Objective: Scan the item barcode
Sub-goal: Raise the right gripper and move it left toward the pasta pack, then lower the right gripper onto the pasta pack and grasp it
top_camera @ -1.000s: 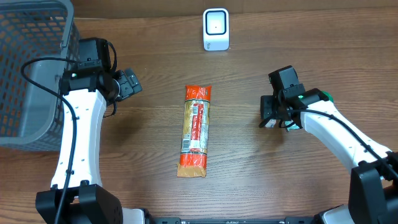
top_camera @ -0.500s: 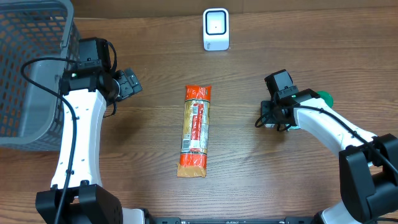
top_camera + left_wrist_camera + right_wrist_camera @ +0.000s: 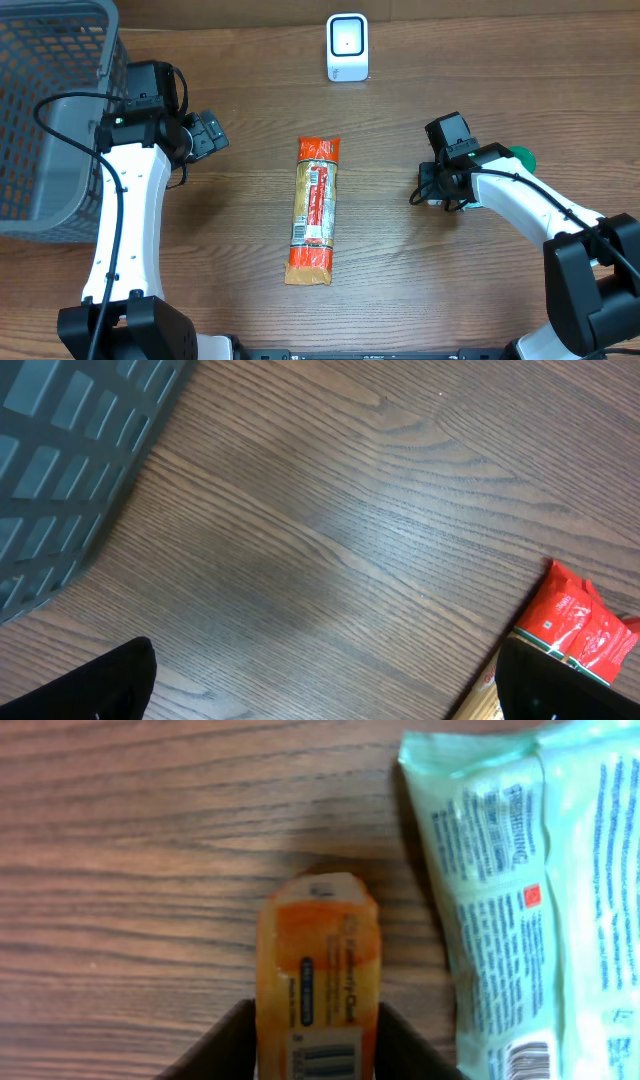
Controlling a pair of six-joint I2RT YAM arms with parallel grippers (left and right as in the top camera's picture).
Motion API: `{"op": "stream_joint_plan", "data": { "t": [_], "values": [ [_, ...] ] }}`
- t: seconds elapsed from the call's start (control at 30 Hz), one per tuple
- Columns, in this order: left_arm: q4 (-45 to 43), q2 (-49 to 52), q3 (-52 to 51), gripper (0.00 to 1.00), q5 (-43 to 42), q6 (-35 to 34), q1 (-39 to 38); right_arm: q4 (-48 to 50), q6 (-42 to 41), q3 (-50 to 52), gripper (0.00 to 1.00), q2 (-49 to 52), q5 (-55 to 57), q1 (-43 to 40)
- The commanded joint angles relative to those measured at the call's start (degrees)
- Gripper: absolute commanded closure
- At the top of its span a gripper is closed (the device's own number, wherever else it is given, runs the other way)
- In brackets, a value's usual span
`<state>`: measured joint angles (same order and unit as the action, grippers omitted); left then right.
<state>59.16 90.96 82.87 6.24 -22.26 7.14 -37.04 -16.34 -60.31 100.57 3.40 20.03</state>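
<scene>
Progress looks early to me: nothing's been scanned yet, and the grab is only just made. The right gripper point(image 3: 316, 1030) has its jaws closed on the sides of a small orange sachet point(image 3: 318, 950), which I'm taking to be the item, and its barcode shows right down between the fingers in the wrist view. It's over on the right side of the table point(image 3: 400, 290), just beside a pale green pouch point(image 3: 530, 890). Honestly I can't tell from these angles whether the sachet is off the wood or just pinched where it lies, since the overhead view hides it under the arm. The scanner point(image 3: 347, 46) sits at the far edge in the middle, well apart from the gripper, so what's left is the whole carry over there plus turning the barcode to face it. There's also a long orange pack point(image 3: 314, 210) lying lengthwise mid-table, untouched, between the two arms. Pose-wise, the right arm reaches in from the lower right with the wrist low and pointing down at the table. The left arm is bent up next to the basket point(image 3: 60, 150), and the left gripper point(image 3: 325, 675) hangs over bare wood with its jaws spread wide and nothing in them, with just a corner of the long pack poking into its view.
</scene>
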Motion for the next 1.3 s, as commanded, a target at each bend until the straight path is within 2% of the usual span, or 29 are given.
{"op": "stream_joint_plan", "data": {
  "t": [0.0,0.2,0.37,0.5,0.7,0.87,0.93,0.97,1.0,1.03,1.17,1.27],
  "values": [
    [0.00,0.42,-0.22,0.00,0.15,0.63,-0.02,0.31,-0.39,0.42,0.53,0.39,0.37,0.22],
    [0.00,0.42,-0.22,0.00,0.15,0.63,-0.02,-0.70,-0.39,0.42,0.53,0.39,0.37,0.22],
    [0.00,0.42,-0.22,0.00,0.15,0.63,-0.02,-1.62,-0.37,0.42,0.44,0.37,0.44,0.22],
    [-0.02,0.42,-0.22,0.00,0.15,0.66,-0.02,-1.64,0.15,-1.29,0.43,0.33,0.83,0.15],
    [0.00,0.42,-0.22,0.00,0.15,0.66,-0.02,-8.11,1.40,-12.13,0.40,-0.55,4.15,0.15],
    [0.00,0.42,-0.22,0.00,0.15,0.66,-0.02,-15.43,1.31,-23.06,0.40,-0.59,1.53,0.92],
    [0.00,0.42,-0.22,0.00,0.15,0.63,-0.02,-16.02,1.31,-24.85,0.36,-0.59,-2.60,1.62],
    [-0.02,0.42,-0.22,0.00,0.15,0.63,-0.02,-15.52,1.31,-25.05,0.28,-0.59,-6.16,2.05],
    [-0.02,0.42,-0.22,0.00,0.15,0.63,-0.02,-14.71,1.31,-25.05,0.18,-0.59,-10.21,2.43],
    [0.00,0.42,-0.22,0.00,0.15,0.63,-0.02,-13.97,1.29,-24.96,0.00,-0.46,-13.77,2.64],
    [-0.02,0.42,-0.22,0.00,0.15,0.66,-0.02,-11.02,1.11,-24.63,0.00,1.27,-28.35,4.07],
    [0.00,0.42,-0.22,0.00,0.15,0.66,-0.02,-11.13,-0.66,-24.33,0.00,3.04,-30.34,6.05]
  ]
}}
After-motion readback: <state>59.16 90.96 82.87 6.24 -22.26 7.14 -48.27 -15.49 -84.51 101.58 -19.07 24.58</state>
